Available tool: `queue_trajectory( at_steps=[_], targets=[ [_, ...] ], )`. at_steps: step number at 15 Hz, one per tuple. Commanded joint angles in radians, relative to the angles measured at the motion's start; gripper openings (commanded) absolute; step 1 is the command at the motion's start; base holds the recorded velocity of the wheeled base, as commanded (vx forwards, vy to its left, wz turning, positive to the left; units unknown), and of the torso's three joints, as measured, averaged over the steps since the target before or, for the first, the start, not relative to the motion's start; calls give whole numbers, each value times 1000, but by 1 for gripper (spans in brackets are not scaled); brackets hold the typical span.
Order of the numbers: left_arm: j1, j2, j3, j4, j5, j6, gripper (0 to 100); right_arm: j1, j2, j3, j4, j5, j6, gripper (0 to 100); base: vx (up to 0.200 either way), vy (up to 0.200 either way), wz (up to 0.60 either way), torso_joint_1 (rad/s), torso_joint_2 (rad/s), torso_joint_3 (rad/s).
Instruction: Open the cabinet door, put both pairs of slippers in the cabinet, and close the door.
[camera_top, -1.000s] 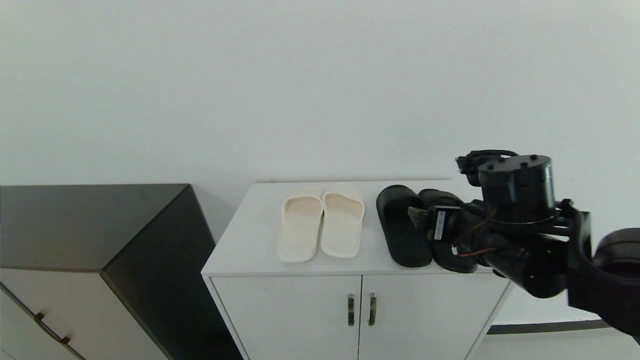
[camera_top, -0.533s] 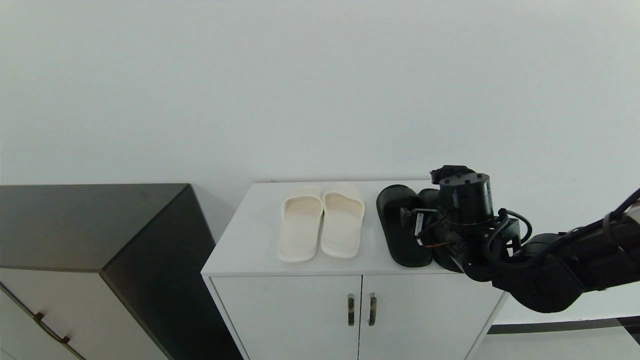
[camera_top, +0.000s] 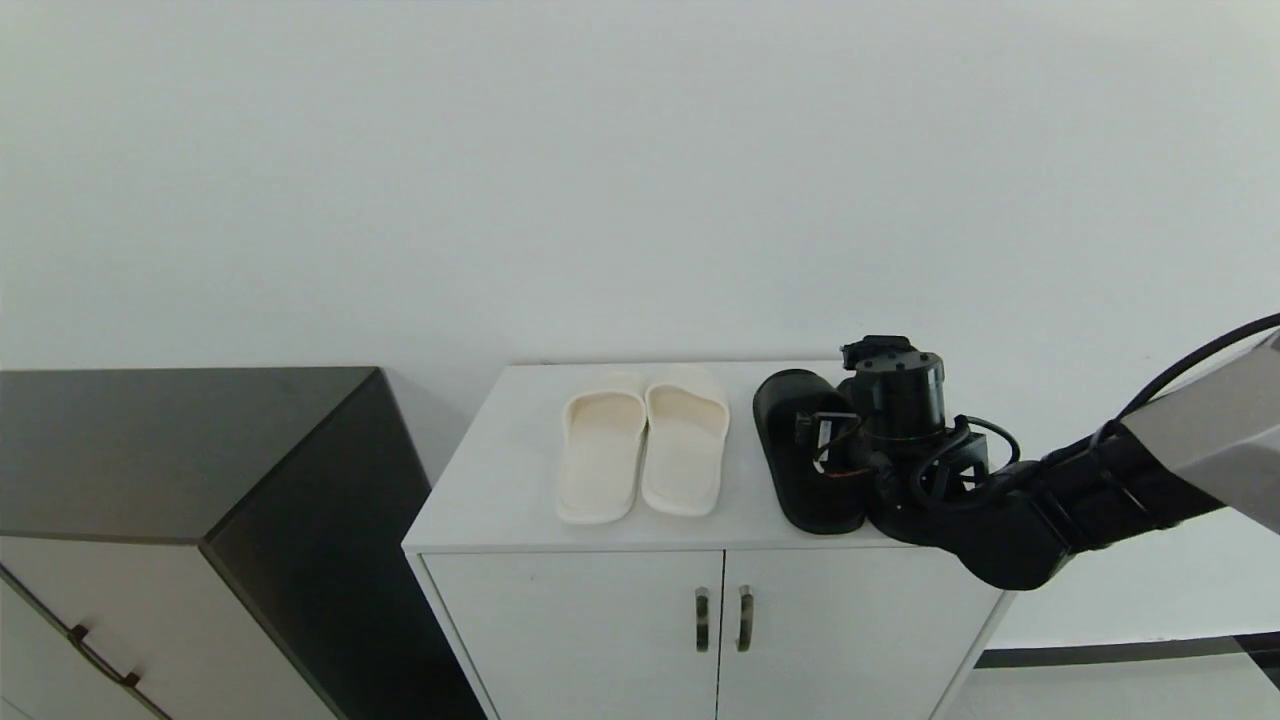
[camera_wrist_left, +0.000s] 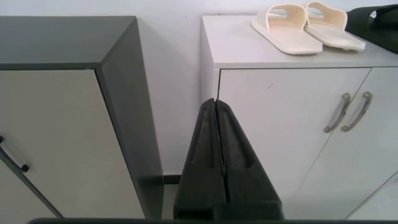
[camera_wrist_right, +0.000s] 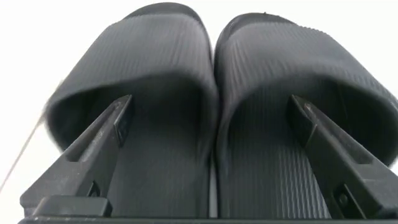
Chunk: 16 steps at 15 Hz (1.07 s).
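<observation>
Right wrist view: right gripper (camera_wrist_right: 211, 106), spread, is straddling adjoining straps of black slippers (camera_wrist_right: 155, 62); closing should be pinching both evenly. Left gripper (camera_wrist_left: 216, 109): pressed together.

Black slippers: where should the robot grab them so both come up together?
Probably by the two straps where they touch in the middle, coming from the open heel end. The black slippers lie side by side, toes to the wall, so the right gripper can slip one of its open fingers under each strap and pinch.
</observation>
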Motion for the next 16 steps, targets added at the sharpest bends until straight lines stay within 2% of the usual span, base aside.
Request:
queue_trajectory(
  at_steps=[1, 6, 7, 12, 16],
  targets=[
    [0, 0, 0, 0, 0, -1, 0, -14, 35, -37, -1, 1, -11, 100, 0, 0, 0, 0, 0, 0],
    [0, 0, 0, 0, 0, -1, 0, -35, 88, -114, 1, 2, -25, 100, 0, 0, 0, 0, 0, 0],
    [0, 0, 0, 0, 0, -1, 0, -35, 94, -122, 1, 4, -26, 0, 0, 0, 0, 0, 0, 0],
    [0, 0, 0, 0, 0, -2, 0, -35, 81, -128, -1, -1, -40, 0, 0, 0, 0, 0, 0, 0],
    [0, 0, 0, 0, 0, -2, 0, -9, -29, -53, -1, -4, -57, 0, 0, 0, 0, 0, 0, 0]
  ],
)
